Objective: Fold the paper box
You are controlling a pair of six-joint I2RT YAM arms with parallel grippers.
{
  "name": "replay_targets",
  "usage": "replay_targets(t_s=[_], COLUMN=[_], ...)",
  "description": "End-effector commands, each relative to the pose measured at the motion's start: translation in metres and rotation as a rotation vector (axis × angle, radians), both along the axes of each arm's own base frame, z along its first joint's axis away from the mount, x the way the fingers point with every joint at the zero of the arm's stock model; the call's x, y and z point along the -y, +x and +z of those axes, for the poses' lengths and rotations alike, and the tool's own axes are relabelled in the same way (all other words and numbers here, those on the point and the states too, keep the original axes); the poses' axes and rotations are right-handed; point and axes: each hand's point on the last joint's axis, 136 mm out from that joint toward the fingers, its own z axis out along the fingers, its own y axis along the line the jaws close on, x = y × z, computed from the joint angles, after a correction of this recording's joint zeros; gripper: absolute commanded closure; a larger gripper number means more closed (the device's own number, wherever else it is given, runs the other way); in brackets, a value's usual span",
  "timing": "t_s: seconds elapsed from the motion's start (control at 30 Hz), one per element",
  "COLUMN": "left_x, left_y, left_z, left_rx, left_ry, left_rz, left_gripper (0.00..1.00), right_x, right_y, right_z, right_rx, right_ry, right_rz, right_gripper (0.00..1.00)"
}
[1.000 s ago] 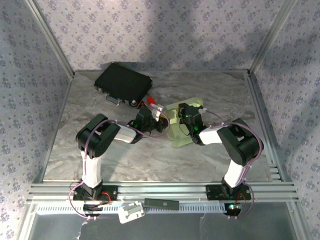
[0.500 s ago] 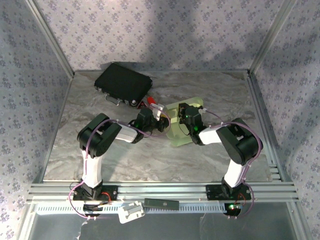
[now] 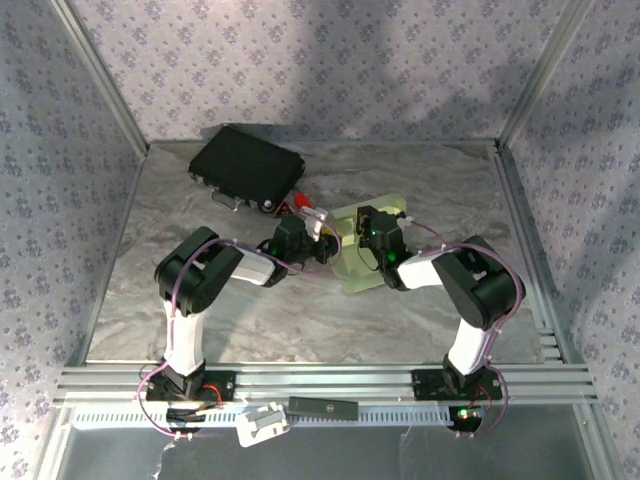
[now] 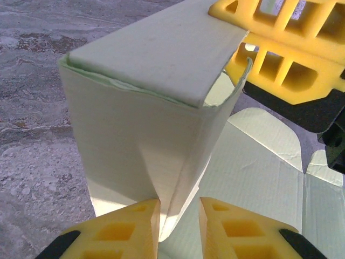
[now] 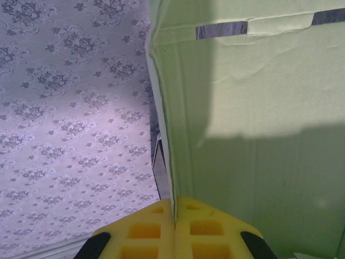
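Counter (image 3: 200, 310) carries the box (image 4: 140, 108) near its middle, half-raised between the arms. It looks like thin, light card that creases easily, best held on a wall beside a fold. Right gripper (image 5: 174, 208) is clamped flat on one wall. Left gripper (image 4: 179, 208) stands slightly parted astride a lower corner. Since a second ago, little has shifted.

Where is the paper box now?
Top view: the paper box sits just right of table centre, between the left gripper and right gripper.
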Motion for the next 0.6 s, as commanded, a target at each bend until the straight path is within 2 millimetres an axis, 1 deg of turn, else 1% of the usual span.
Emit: replay_targets(t_s=[0.0, 0.17, 0.43, 0.57], left_x=[0.010, 0.012, 0.011, 0.015], left_y=[-0.003, 0.000, 0.011, 0.010], left_z=[0.021, 0.023, 0.020, 0.021], left_rx=[0.048, 0.055, 0.071, 0.091], left_ry=[-0.059, -0.063, -0.024, -0.008], left_rz=[-0.034, -0.015, 0.050, 0.075], left_gripper=[0.73, 0.69, 0.72, 0.71], right_x=[-0.005, -0.005, -0.008, -0.007], right_y=[-0.008, -0.009, -0.009, -0.010], right_z=[-0.022, -0.023, -0.021, -0.023], right_rx=[-0.064, -0.066, -0.065, -0.070], right_ry=[-0.005, 0.000, 0.005, 0.007], right_rz=[0.020, 0.019, 0.021, 0.017], right_gripper=[1.00, 1.00, 1.00, 1.00])
